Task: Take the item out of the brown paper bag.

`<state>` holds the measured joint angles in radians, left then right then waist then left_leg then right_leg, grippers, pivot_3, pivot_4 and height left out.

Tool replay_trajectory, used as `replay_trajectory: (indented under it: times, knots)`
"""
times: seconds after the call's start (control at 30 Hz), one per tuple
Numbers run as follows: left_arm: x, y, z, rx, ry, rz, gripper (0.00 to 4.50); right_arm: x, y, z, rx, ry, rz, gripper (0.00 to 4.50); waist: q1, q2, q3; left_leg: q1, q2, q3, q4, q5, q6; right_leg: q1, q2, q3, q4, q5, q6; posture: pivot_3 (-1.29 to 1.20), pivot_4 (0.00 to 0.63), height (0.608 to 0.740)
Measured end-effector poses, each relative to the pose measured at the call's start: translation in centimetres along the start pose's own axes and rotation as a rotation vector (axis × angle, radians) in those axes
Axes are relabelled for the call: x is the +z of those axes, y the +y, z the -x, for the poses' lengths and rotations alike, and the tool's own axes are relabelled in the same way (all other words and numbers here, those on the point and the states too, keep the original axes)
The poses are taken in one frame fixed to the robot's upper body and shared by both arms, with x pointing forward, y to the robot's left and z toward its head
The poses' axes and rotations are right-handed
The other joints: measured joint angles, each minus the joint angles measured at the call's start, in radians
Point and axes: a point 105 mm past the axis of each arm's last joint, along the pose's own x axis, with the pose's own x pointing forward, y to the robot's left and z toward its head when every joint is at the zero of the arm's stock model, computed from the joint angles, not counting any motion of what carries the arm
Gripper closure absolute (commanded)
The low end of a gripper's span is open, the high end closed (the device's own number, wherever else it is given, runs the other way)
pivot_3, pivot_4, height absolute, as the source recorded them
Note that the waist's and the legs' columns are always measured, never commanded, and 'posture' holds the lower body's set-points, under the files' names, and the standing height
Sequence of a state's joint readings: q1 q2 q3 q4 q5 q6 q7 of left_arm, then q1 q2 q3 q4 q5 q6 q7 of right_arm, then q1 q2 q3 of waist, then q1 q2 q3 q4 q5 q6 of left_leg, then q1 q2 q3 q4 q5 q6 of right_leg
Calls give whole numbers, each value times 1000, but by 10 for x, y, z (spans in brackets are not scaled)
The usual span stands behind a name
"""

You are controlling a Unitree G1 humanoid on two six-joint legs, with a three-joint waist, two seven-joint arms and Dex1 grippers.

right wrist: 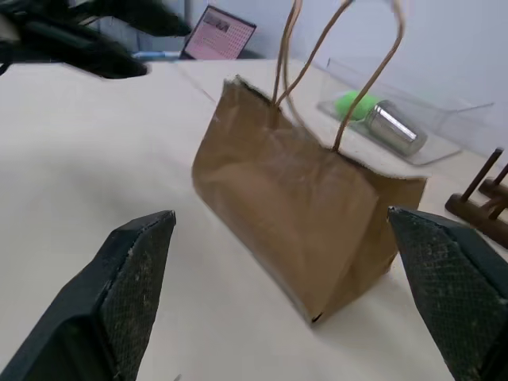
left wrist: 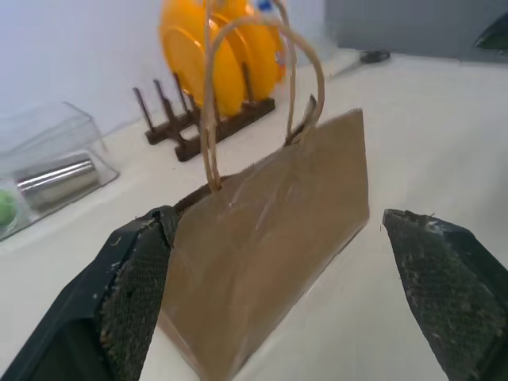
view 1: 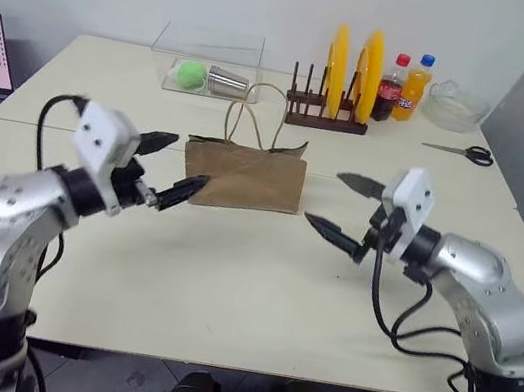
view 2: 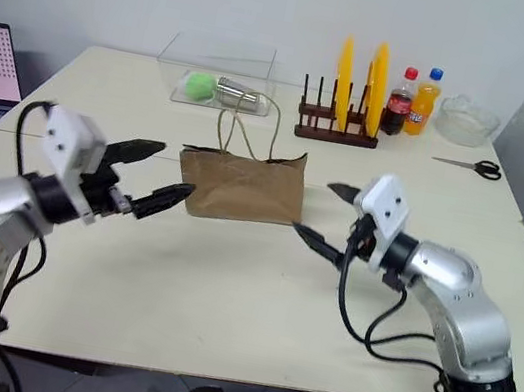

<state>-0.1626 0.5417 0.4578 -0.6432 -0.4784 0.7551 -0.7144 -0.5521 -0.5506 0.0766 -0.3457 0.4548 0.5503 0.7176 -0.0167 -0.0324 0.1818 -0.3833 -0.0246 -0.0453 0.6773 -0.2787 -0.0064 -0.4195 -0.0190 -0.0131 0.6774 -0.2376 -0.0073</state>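
The bag (view 1: 243,177) stands upright on the bench (view 1: 227,281), handles up, in front of the plate rack (view 1: 325,116). The left gripper (view 1: 169,168) sits just beside its left end, fingers spread and empty. The right gripper (view 1: 346,211) waits near its right end, fingers apart, empty.

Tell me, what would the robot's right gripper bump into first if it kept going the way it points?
Probably the brown paper bag. The open right gripper points toward the bag's end, with only bare table between, though depth is hard to judge.
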Motion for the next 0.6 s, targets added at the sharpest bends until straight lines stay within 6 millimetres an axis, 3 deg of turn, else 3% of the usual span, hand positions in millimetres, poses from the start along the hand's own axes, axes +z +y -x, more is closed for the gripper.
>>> replay_trajectory:
  times: [0.2, 0.3, 0.33, 0.47, 0.6]
  knots:
    - [-19, -40, 31, 27, 68, 10, 65, 16, -37, -33, -10, -7, 95, 3229, 2, 0, 0, 2, 0, 2, -1, 0, 0, 1, 0, 1, 0, 0, -1, 0, 150, 740]
    - [-24, -55, 34, 4, 76, 21, 65, 16, -54, -51, -22, 23, 152, 4286, 3, 0, 0, 2, 0, 2, -1, 0, 0, 1, 0, 1, 0, 0, -2, 0, 150, 740]
    - [-24, -56, 35, 8, 74, 16, 65, 16, -59, -60, -21, 31, 167, 4457, 3, 0, 0, 2, 0, 3, -1, 0, 0, 1, 0, 1, 0, -1, -2, 0, 150, 740]
    - [-25, -60, 35, 10, 62, -1, 65, 15, -77, -85, -30, 90, 250, 4457, 1, 1, 0, 2, 0, 4, -1, 0, 0, 0, 0, 2, -1, -1, -3, 0, 150, 740]
    - [-28, -66, 33, 2, 62, 1, 65, 0, -87, -105, -13, 208, 349, 4457, -3, 1, 1, 2, 0, 4, -2, 0, 0, 0, 0, 2, -1, -1, -3, 0, 150, 740]
